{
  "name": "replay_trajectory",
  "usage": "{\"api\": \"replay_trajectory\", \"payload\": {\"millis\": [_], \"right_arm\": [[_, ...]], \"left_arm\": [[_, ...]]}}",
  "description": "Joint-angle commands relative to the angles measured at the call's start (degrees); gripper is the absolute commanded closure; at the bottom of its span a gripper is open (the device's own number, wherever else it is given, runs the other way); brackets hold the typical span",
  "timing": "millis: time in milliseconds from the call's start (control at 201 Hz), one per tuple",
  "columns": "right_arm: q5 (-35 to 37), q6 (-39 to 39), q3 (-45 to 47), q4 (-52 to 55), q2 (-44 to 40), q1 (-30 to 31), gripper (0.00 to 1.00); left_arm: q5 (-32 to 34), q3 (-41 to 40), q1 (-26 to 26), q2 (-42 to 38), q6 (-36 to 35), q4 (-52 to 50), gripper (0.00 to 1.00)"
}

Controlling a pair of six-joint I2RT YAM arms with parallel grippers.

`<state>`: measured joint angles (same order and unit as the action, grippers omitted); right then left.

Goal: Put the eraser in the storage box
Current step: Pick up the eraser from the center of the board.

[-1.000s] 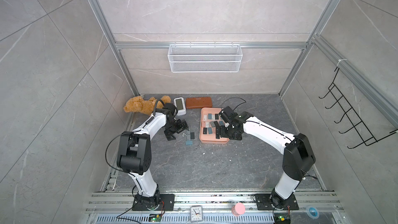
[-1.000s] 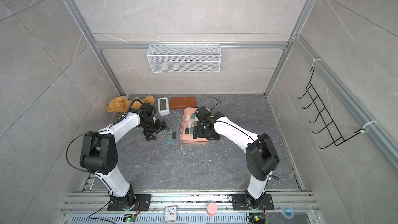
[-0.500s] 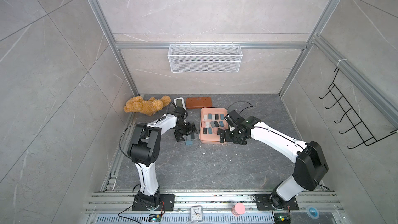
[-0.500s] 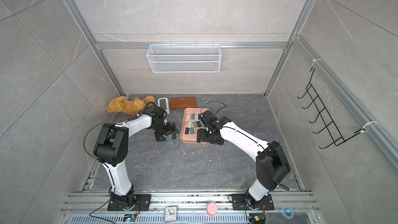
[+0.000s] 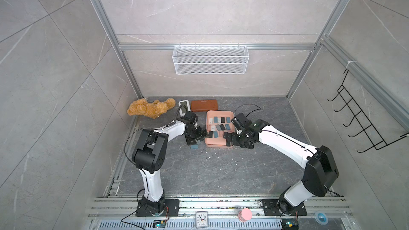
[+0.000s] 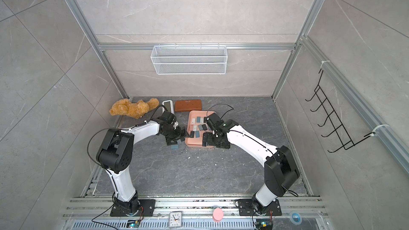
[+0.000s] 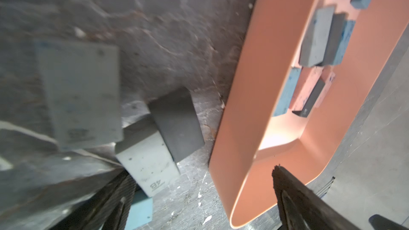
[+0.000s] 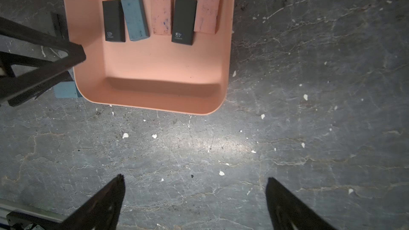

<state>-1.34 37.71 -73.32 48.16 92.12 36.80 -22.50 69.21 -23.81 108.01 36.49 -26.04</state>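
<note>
The pink box (image 5: 218, 146) sits on the dark bench (image 5: 210, 173). Many small erasers (image 8: 135, 18) lie flat inside it: black, blue, pink and grey ones. Four more lie outside, just beside its long side wall. They are a white eraser (image 7: 152, 164), a dark eraser (image 7: 177, 122) touching the white one, a grey eraser, and a blue eraser (image 5: 194, 147). The left pincer (image 7: 202, 171) is low over these. Its two fingers are wide apart with nothing held between them. One finger is by the white eraser and the other is at the box's rim. The left arm bends at the elbow and stretches forward, low over the bench. The right arm reaches in from the other side, long and low. The right pincer (image 8: 194, 178) hangs over bare bench close to the box's near end. Its fingers are wide apart too, and it holds nothing.
</note>
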Motion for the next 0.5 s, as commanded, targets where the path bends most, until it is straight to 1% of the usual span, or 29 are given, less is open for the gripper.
{"api": "replay_trajectory", "payload": {"millis": [0, 239, 493], "right_arm": [[0.3, -0.2, 0.2, 1.1, -1.3, -0.2, 0.00], [-0.4, -0.9, 0.0, 0.6, -0.4, -0.5, 0.00], [-0.5, -1.8, -0.1, 0.9, -0.4, -1.0, 0.00]], "left_arm": [[2.1, -3.2, -1.5, 0.3, 1.6, -3.6, 0.01], [4.9, -3.8, -3.4, -1.9, 2.1, -6.7, 0.02], [8.4, -5.0, -3.9, -4.5, 0.2, -11.2, 0.02]]}}
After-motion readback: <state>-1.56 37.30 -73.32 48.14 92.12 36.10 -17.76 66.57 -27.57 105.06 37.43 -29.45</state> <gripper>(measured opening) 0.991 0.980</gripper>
